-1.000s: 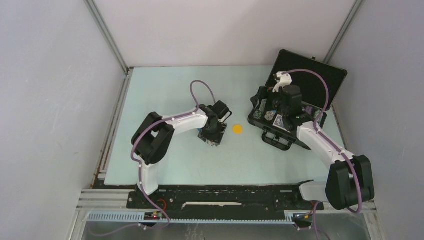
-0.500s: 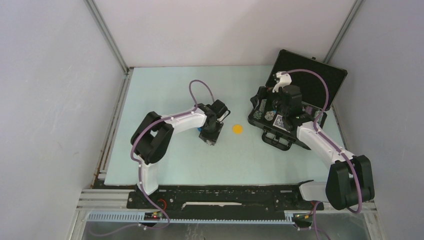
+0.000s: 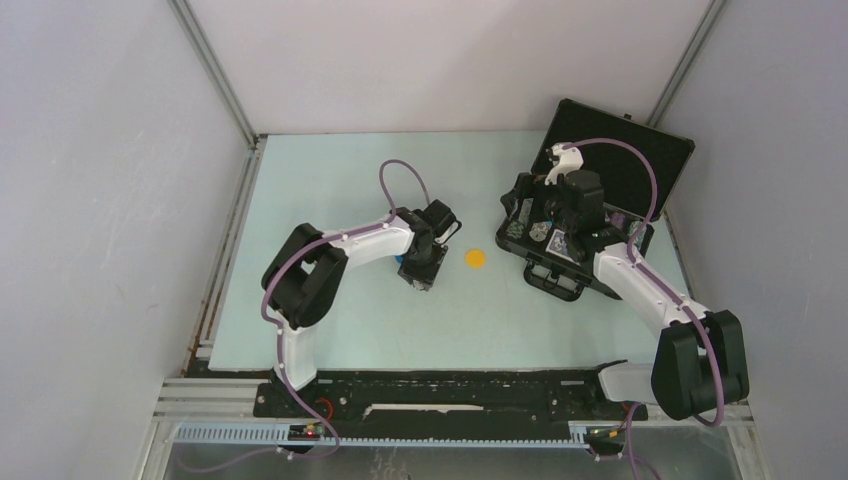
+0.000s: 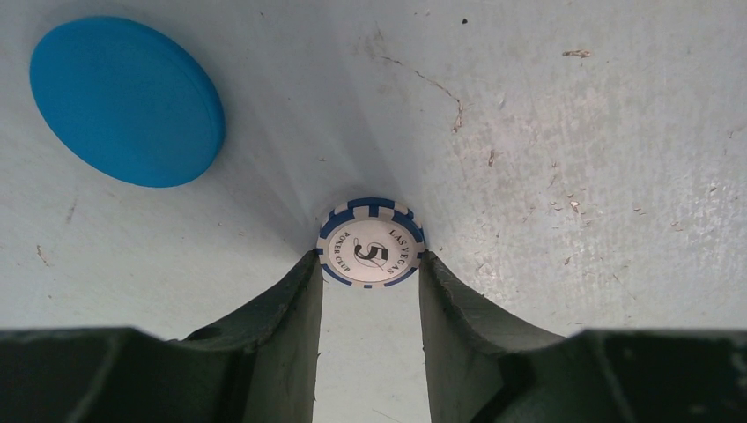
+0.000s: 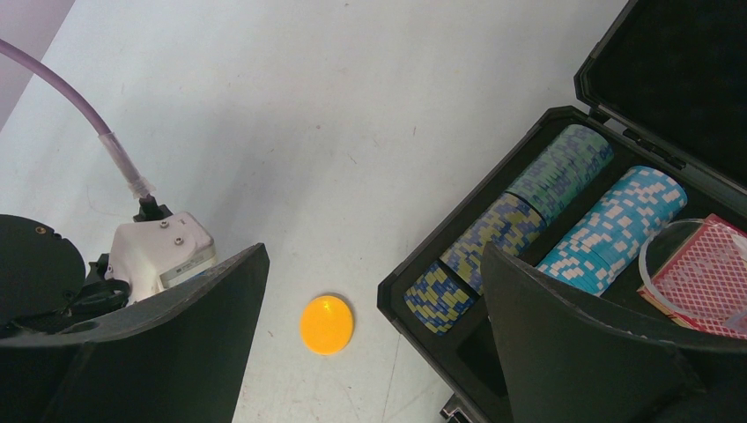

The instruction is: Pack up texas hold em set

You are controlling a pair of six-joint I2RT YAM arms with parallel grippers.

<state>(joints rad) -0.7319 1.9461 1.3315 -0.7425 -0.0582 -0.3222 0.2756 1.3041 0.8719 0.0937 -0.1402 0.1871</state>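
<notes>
While the right hand (image 5: 374,253) hangs wide open and empty over the edge of the open black briefcase (image 5: 687,53), the left hand (image 4: 370,257) pinches a blue-and-white 5 poker chip (image 4: 371,240) lying flat on the tabletop (image 4: 573,132) near a blue disc (image 4: 126,100).

Loose yellow disc (image 5: 327,324) on table (image 5: 352,132) beside open briefcase (image 5: 678,79) of striped chips (image 5: 564,167)
</notes>
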